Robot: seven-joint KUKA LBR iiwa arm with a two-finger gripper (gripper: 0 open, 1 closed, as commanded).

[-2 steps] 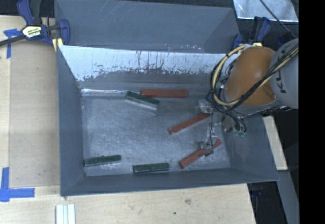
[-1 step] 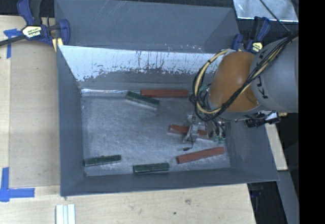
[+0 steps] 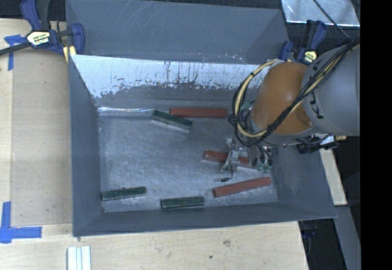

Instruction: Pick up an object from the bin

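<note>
Camera view: gripper (image 3: 234,163) at a flat reddish-brown bar (image 3: 214,155), rightward in the metal bin (image 3: 184,36), grip state unreadable.

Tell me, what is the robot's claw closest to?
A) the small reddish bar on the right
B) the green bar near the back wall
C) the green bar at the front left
A: the gripper is at the right end of the small reddish bar, on the right side of the bin floor.

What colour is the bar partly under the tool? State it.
Reddish brown. The bar, partly under the tool, shows best in the camera view.
</note>
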